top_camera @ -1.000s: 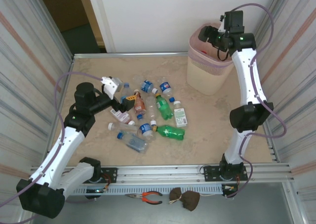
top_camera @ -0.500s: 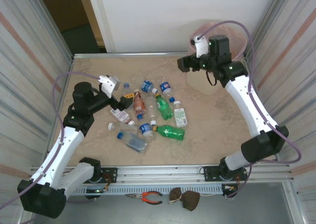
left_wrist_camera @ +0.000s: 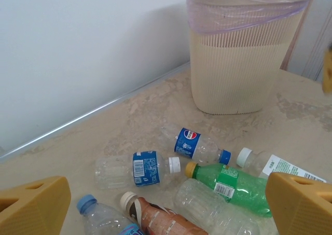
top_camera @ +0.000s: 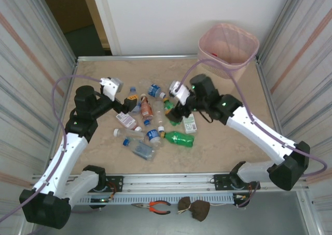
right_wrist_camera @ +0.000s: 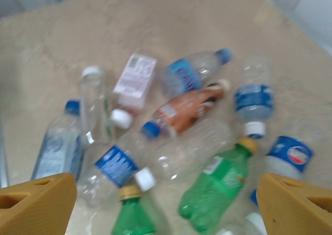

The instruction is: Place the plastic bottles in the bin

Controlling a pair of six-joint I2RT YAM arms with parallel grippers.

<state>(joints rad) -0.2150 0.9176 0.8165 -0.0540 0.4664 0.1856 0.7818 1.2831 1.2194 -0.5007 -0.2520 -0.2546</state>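
Note:
Several plastic bottles (top_camera: 150,122) lie in a loose heap at mid-table: a green one (top_camera: 179,138), an orange-brown one (top_camera: 147,108), and clear ones with blue labels. The cream bin (top_camera: 228,44) stands at the far right corner, lined with a purple bag. My left gripper (top_camera: 129,101) hovers open and empty at the heap's left side; in its wrist view, a blue-labelled bottle (left_wrist_camera: 135,168), a Pepsi-labelled bottle (left_wrist_camera: 194,144) and a green bottle (left_wrist_camera: 233,185) lie ahead, with the bin (left_wrist_camera: 244,53) beyond. My right gripper (top_camera: 174,108) hangs open and empty over the heap's right side, above a green bottle (right_wrist_camera: 218,188) and a clear one (right_wrist_camera: 114,167).
Corrugated walls close in both sides of the table, and a white wall stands behind. Bare tabletop (top_camera: 233,126) lies between the heap and the bin. Pliers (top_camera: 158,207) and a brown object (top_camera: 194,208) lie below the front rail.
My right arm has swung from over the bin down and left to the bottle heap, its jaws widening. The left arm has barely moved.

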